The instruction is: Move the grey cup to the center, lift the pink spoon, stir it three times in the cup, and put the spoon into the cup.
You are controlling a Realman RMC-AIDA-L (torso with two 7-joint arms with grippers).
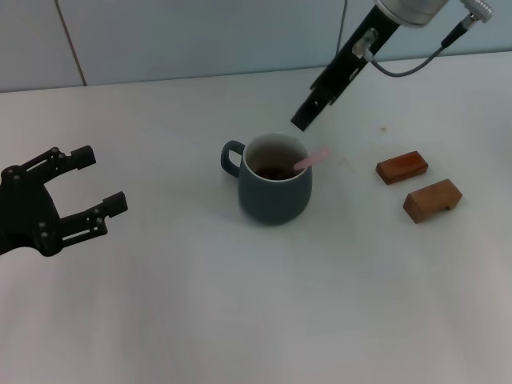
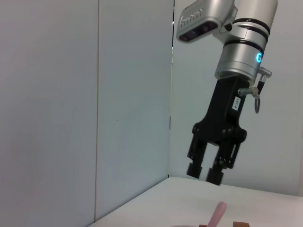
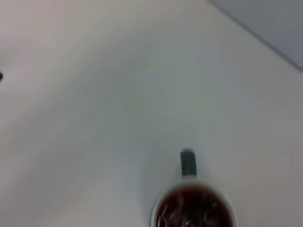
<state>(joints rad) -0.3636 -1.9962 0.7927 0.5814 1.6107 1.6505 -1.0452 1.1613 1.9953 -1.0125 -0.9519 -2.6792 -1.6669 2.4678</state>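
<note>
The grey cup [image 1: 274, 190] stands near the middle of the table with its loop handle to the left and dark liquid inside. It also shows in the right wrist view [image 3: 188, 163]. The pink spoon [image 1: 313, 158] stands in the cup, with its pale pink handle leaning over the right rim. The handle's tip also shows in the left wrist view [image 2: 218, 212]. My right gripper [image 1: 306, 121] hangs above and just behind the cup, clear of the spoon. Its fingers are apart and empty, as the left wrist view [image 2: 204, 173] shows. My left gripper [image 1: 100, 181] is open and empty at the far left.
Two brown wooden blocks [image 1: 402, 166] [image 1: 433, 199] lie to the right of the cup. The white table [image 1: 240, 320] runs back to a pale wall [image 1: 160, 40].
</note>
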